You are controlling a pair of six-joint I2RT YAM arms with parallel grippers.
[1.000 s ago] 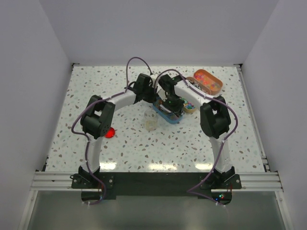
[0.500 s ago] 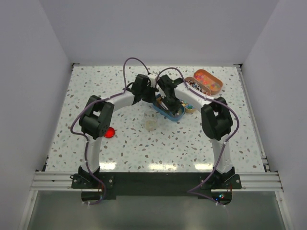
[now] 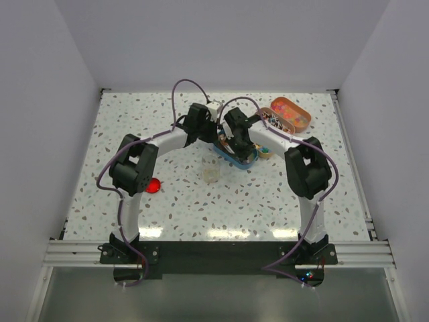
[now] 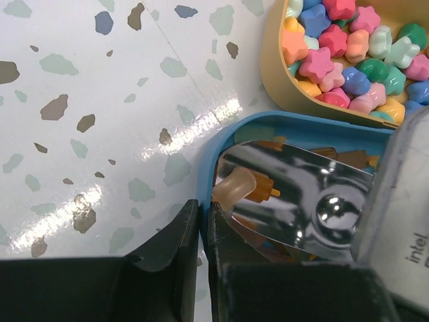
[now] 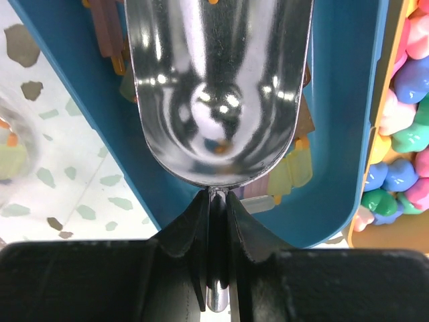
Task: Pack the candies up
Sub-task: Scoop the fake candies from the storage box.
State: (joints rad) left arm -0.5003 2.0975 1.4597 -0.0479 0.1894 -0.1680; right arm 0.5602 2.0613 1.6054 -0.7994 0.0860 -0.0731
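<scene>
Candies (image 4: 316, 64): star-shaped, mixed colours, heaped in tan tin (image 4: 276, 87) at upper right of left wrist view. Lolly-shaped ones lie in blue tin (image 5: 338, 141), under and beside scoop (image 5: 218, 87). More fill orange tin (image 3: 299, 121), upper right of top view.

Near to far, top view:
- Arm bases sit at bottom edge, one lower left, one lower right.
- Red lid (image 3: 153, 186) lies on table (image 3: 87, 168), left of centre, just beside left arm's elbow.
- Clear cup (image 3: 211, 171) stands at centre, just nearer than blue tin. Something pale sits in its bottom; can't tell what.
- Both arms bend inward and meet over blue tin, just above centre.
- Tan tin is just beside blue tin on its right. Orange tin is farther back, near table's far right corner.

L gripper (image 4: 202, 213), bottom centre of left wrist view: fingers nearly together, with blue tin's wall running into the narrow gap, so it's pinching the tin's rim.

R gripper (image 5: 214, 208), bottom centre of right wrist view: fingers closed on scoop's thin handle, right where it meets the bowl. Bowl points away from cam, toward top of frame, inside blue tin's outline.

In left wrist view one beige candy with an orange stick lies against scoop's lip, inside blue tin.
</scene>
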